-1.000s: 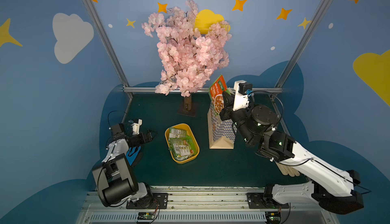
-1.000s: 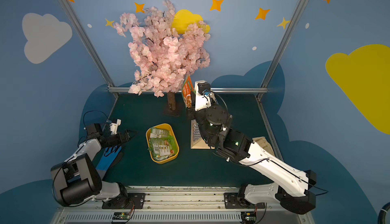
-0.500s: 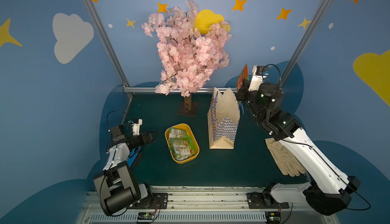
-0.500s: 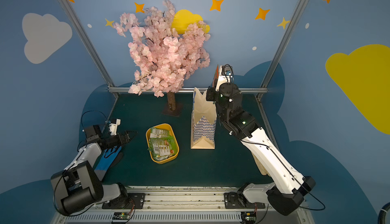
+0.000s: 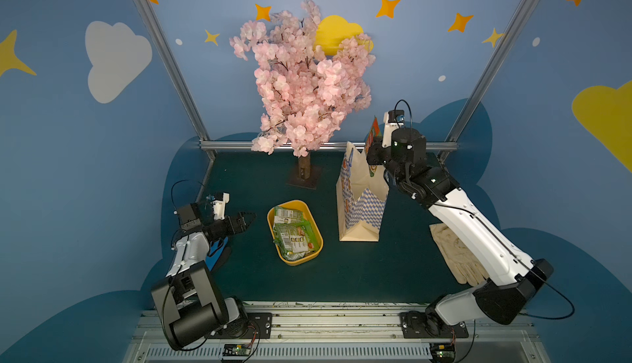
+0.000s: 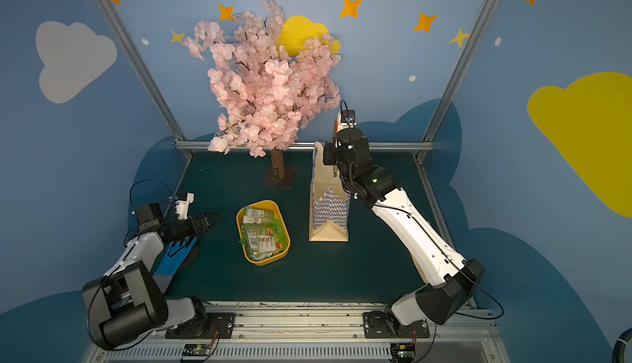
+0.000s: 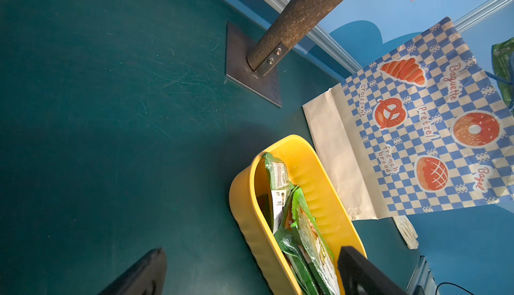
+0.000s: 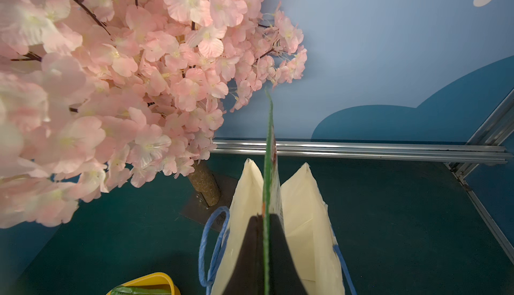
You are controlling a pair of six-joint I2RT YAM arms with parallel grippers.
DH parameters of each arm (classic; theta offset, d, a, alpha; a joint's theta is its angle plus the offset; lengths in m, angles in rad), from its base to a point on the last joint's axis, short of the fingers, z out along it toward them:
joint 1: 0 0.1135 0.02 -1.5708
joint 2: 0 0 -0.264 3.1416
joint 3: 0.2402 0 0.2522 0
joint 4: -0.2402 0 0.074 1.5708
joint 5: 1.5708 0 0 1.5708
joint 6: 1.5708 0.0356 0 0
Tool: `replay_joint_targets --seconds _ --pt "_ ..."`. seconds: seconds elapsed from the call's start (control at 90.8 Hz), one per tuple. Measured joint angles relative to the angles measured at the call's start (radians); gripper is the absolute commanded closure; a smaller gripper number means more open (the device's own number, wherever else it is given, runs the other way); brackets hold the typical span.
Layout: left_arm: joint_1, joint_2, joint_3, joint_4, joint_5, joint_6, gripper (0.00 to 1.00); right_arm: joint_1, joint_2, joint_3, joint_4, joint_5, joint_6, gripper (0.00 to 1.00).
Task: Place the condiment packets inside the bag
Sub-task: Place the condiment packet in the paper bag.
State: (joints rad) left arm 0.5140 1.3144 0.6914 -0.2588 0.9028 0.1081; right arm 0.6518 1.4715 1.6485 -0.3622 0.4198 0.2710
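Note:
The condiment packets [image 5: 294, 234] [image 6: 261, 236] lie heaped in a yellow tray and also show in the left wrist view [image 7: 301, 224]. The bag [image 5: 359, 204] [image 6: 328, 207] [image 7: 417, 140] stands upright right of the tray, its mouth [image 8: 303, 213] open. My right gripper [image 5: 372, 154] [image 8: 265, 218] is shut on one green packet [image 5: 373, 130] [image 6: 334, 128] [image 8: 269, 146]. It holds the packet edge-on above the bag's mouth. My left gripper [image 5: 247, 219] [image 6: 212, 217] [image 7: 253, 274] hangs open and empty, low, just left of the tray.
The yellow tray [image 5: 317, 241] sits mid-table. A pink blossom tree [image 5: 307, 87] stands behind, its trunk plate [image 5: 303, 176] beside the bag and its blooms close to my right gripper. Cream gloves [image 5: 458, 258] lie under the right arm, and a blue glove [image 6: 174, 258] lies under the left arm.
My right arm swung out to the right of the bag with the packet, then came back left over the bag's mouth. The left arm has hardly moved.

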Motion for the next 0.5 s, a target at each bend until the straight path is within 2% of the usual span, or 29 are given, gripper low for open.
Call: replay_joint_targets --seconds 0.044,0.209,0.374,0.496 --pt "0.001 0.0 0.0 0.0 0.0 0.0 0.0 0.001 0.0 -0.006 0.002 -0.002 0.003 0.72" --pt "0.002 0.0 0.0 0.0 0.003 0.0 0.0 0.005 0.0 -0.011 0.007 -0.011 0.008 0.58" --pt "0.002 0.0 0.0 0.0 0.003 0.0 0.0 0.029 -0.01 -0.011 0.008 -0.01 -0.012 0.56" --pt "0.002 0.0 0.0 -0.001 0.003 0.0 0.0 0.099 -0.029 -0.01 0.014 0.009 -0.053 0.53"
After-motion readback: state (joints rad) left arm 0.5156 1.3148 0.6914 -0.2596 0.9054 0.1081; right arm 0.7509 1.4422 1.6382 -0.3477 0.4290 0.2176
